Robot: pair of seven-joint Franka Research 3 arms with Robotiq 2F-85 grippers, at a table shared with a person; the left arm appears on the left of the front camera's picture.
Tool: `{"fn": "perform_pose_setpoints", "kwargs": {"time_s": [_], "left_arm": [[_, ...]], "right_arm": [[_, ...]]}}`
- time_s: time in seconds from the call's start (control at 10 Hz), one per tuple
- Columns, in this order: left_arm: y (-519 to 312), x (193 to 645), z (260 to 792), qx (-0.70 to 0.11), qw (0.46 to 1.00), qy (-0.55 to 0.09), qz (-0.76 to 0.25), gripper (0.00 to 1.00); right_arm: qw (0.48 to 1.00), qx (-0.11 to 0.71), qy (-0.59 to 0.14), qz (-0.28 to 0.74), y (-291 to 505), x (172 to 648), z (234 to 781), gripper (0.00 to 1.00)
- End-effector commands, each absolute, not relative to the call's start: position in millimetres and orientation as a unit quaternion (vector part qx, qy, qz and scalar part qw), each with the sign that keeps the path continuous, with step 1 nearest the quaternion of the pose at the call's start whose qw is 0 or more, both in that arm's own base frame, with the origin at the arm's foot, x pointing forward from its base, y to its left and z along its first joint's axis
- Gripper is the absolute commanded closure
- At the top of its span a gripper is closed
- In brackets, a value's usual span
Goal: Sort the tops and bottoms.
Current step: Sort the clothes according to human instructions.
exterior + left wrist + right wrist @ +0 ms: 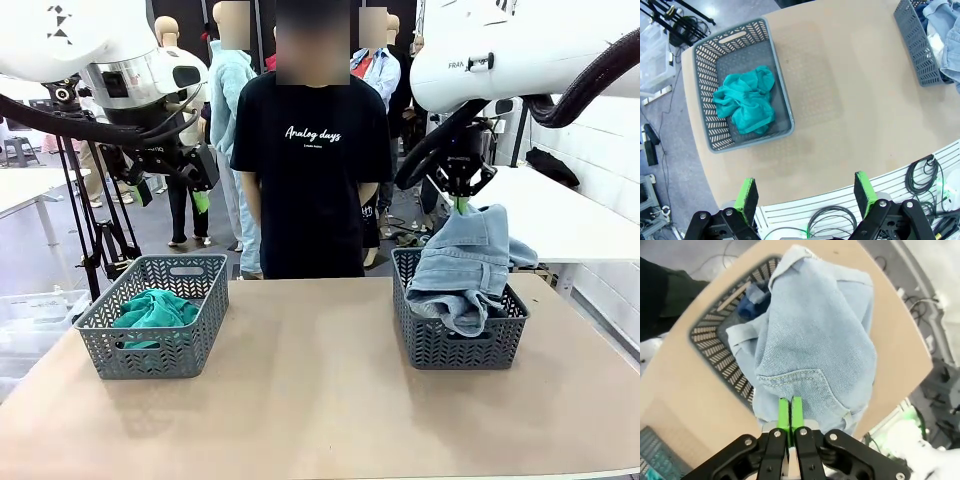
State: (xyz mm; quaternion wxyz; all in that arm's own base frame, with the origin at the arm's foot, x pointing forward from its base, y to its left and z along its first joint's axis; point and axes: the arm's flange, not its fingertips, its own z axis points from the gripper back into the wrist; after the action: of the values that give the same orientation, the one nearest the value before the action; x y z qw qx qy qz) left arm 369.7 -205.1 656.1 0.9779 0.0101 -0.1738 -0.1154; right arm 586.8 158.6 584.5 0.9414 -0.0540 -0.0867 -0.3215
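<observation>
A teal-green top (152, 308) lies crumpled in the left grey basket (190, 350), also seen from above as the top (745, 102) in that basket (782, 95). My left gripper (200, 195) hangs high above that side, open and empty (805, 192). The right grey basket (460, 345) holds the bottoms. Light blue denim shorts (465, 265) stand heaped above its rim, and my right gripper (460, 203) is shut on their top. In the right wrist view the pads (790, 412) press together at the shorts (815, 335). Dark blue jeans (751, 305) lie underneath.
A person in a black T-shirt (312, 170) stands at the far edge of the table, between the baskets. The tan tabletop (310, 380) lies bare between and in front of the baskets. Cables (922, 175) hang below the near table edge.
</observation>
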Motion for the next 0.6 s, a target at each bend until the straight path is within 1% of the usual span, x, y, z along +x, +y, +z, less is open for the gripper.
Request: {"fn": "perform_pose_setpoints", "kwargs": {"time_s": [0.0,0.2,0.5], "left_arm": [[-203.1,369.6,657.5,0.01,0.978,-0.172,-0.114,0.0],[-203.1,369.6,657.5,0.01,0.978,-0.172,-0.114,0.0],[-203.1,369.6,657.5,0.01,0.978,-0.172,-0.114,0.0]], "right_arm": [[0.948,-0.055,-0.039,-0.312,147.2,609.8,559.6,1.0],[0.951,-0.03,-0.002,-0.309,131.7,633.0,511.8,1.0],[0.959,-0.022,0.039,-0.28,133.2,650.0,461.4,1.0]]}}
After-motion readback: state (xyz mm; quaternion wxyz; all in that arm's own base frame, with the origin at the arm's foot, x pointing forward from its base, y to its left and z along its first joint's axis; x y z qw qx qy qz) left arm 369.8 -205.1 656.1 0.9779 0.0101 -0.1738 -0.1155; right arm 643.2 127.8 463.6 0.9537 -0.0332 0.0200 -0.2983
